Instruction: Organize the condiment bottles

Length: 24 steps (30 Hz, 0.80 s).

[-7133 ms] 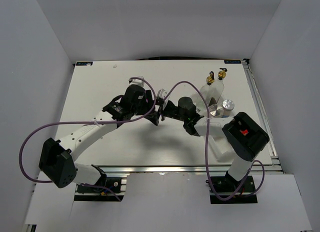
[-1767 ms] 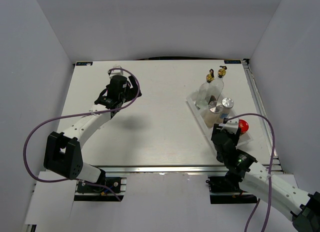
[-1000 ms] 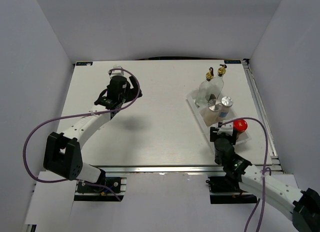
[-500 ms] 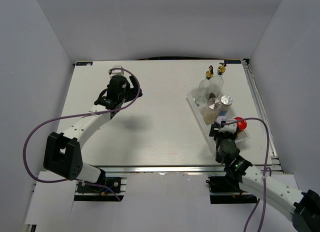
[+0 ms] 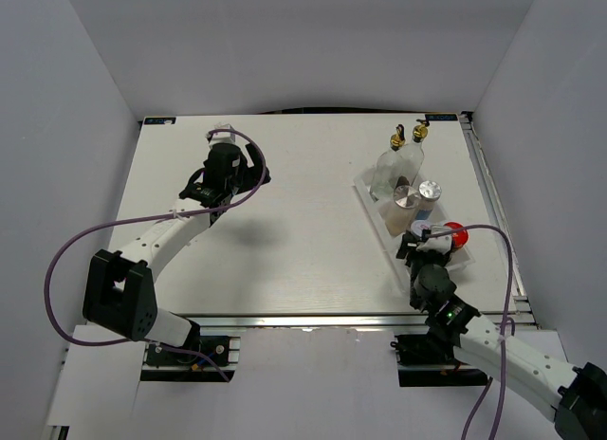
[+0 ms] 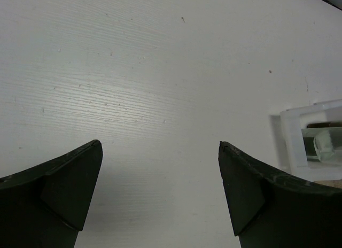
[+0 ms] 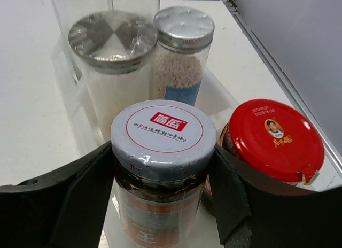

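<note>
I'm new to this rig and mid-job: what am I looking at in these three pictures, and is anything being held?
You see two robot arms, left and right, bolted at the near edge of a table. Each ends in a two-fingered pincer. The overhead picture looks down from behind the arms. The other two come from a camera on each wrist.

The left pincer is open and empty above bare table, with a corner of the tray at the right of its view.

The right pincer is closed on a white-lidded jar, at the tray beside a red-lidded jar. Behind them stand two silver-capped shakers, and beyond those two tall glass bottles.
</note>
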Motion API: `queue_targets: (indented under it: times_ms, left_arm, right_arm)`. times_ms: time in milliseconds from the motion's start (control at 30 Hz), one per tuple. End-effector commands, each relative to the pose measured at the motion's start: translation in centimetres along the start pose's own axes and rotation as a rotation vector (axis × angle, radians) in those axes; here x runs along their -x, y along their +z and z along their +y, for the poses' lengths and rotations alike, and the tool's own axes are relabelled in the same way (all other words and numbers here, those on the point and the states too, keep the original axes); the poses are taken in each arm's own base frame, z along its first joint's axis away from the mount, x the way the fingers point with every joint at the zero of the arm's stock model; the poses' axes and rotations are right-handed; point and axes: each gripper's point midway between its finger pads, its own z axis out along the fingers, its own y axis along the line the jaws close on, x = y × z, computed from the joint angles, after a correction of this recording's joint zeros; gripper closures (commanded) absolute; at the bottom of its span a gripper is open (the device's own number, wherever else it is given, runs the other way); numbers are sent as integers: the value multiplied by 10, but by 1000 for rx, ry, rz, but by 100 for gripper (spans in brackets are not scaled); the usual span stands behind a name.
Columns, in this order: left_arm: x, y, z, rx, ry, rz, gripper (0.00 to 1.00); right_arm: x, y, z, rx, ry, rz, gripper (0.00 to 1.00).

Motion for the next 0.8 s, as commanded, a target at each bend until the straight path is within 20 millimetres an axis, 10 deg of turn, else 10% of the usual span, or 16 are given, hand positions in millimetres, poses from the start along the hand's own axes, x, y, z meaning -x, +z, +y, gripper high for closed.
queue_targets:
  times_ms: [0, 767]
  left_arm:
    - [14, -7, -5, -22, -7, -41, 2]
    - [13, -7, 0, -6, 0, -45, 2]
  right_arm:
    - [-42, -5, -10, -28, -30, 27, 31]
    - [-50, -6, -2, 22, -36, 35, 24]
